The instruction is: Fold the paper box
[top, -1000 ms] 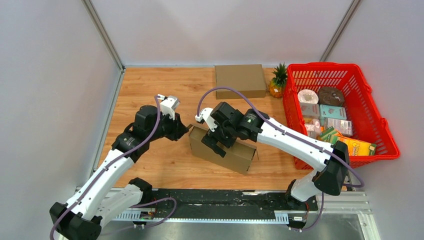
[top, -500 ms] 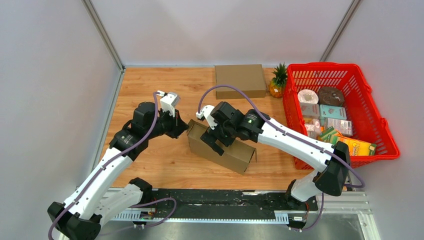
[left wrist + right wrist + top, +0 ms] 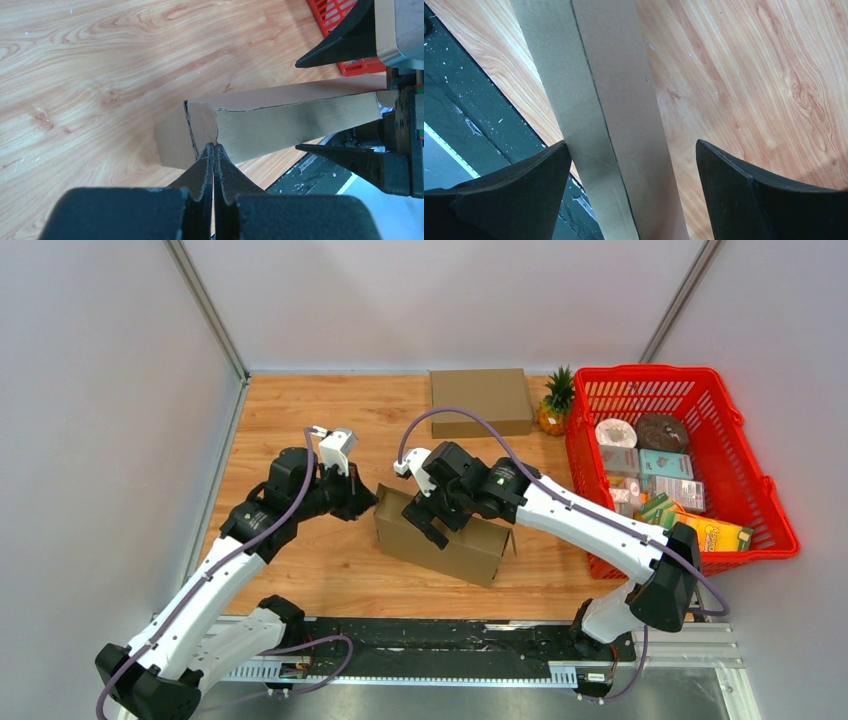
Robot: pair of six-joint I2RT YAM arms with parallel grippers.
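Starting at the left of the overhead view, we see the left gripper (image 3: 372,502) reaching toward mid-frame, its jaws pressed fully together with nothing between them. In its own wrist view the left gripper (image 3: 214,148) shows as a single dark wedge rising from the bottom edge. Its tip touches the near end of the paper box (image 3: 280,120), right at the seam where the end flap meets the long side.

The paper box (image 3: 445,538) lies on the wooden table (image 3: 290,410) just below the centre of the overhead view. Its long axis runs from upper left down to lower right.

Over the box's left half hangs the right gripper (image 3: 432,523), its jaws spread wide and straddling the box across its width. From its wrist view the right gripper (image 3: 629,145) has the paper box (image 3: 609,110) running as a tall band between the two dark fingers (image 3: 764,195). The band sits close against the finger at lower left and leaves a clear strip of table before the finger at lower right.

Further right and toward the top of the overhead view, a flat cardboard piece (image 3: 480,400) lies against the back edge. A pineapple (image 3: 555,408) is just beside it, and a red basket (image 3: 650,370) full of packages fills the upper right.
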